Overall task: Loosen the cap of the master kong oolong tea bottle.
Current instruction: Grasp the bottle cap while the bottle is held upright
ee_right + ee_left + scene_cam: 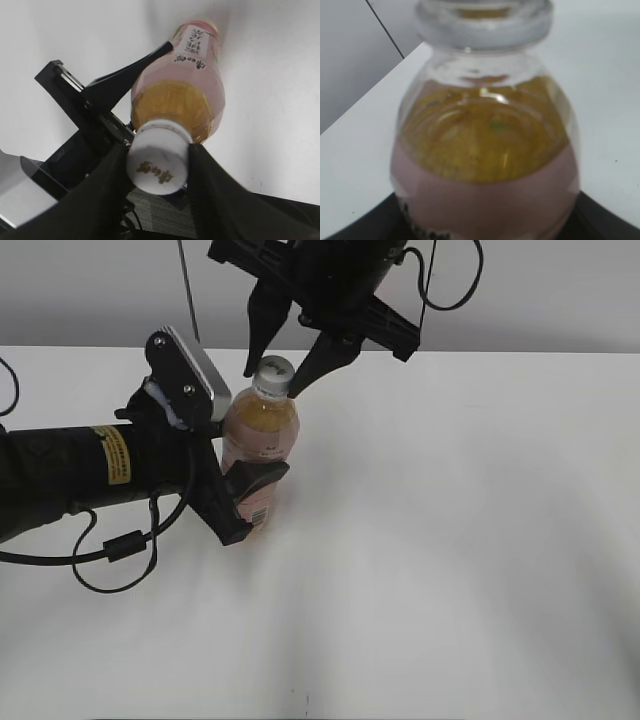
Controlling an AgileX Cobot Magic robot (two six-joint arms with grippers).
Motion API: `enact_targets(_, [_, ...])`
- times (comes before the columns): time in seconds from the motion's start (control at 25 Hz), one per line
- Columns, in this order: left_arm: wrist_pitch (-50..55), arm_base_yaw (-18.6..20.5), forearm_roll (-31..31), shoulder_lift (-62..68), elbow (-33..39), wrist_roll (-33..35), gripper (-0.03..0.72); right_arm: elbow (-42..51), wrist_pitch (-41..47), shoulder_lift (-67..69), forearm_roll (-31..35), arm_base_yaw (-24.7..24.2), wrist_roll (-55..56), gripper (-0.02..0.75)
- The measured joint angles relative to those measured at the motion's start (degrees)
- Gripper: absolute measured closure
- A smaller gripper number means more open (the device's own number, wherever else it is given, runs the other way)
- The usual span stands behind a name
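Note:
The master kong oolong tea bottle stands upright on the white table, with amber tea and a pink label. My left gripper is shut on its lower body; the bottle fills the left wrist view, with dark jaws at the bottom corners. The white cap is on the neck. My right gripper comes down from above, one finger on each side of the cap. In the right wrist view both fingers touch the cap above the bottle.
The white table spreads to the right and front of the bottle. The left arm with its cables lies along the table's left side. A grey wall runs behind the table's far edge.

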Motion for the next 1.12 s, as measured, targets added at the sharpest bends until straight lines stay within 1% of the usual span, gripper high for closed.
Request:
enact_targets(0.2, [0.05,0.0,0.0,0.0,0.0,0.0,0.281,0.0,0.0,0.0,-0.18,0.0,-6.07,0.454])
enact_targets(0.36, [0.05,0.0,0.0,0.0,0.0,0.0,0.281,0.0,0.17,0.0,-0.39,0.0,-17.27,0.454])
enact_targets(0.76, [0.1,0.0,-0.04,0.0,0.0,0.0,0.281,0.0,-0.04,0.0,-1.11,0.0,-58.93,0.455])
enact_targets(1.12, [0.39,0.0,0.12,0.0,0.0,0.15,0.281,0.0,-0.21,0.0,-2.41,0.0,-99.04,0.456])
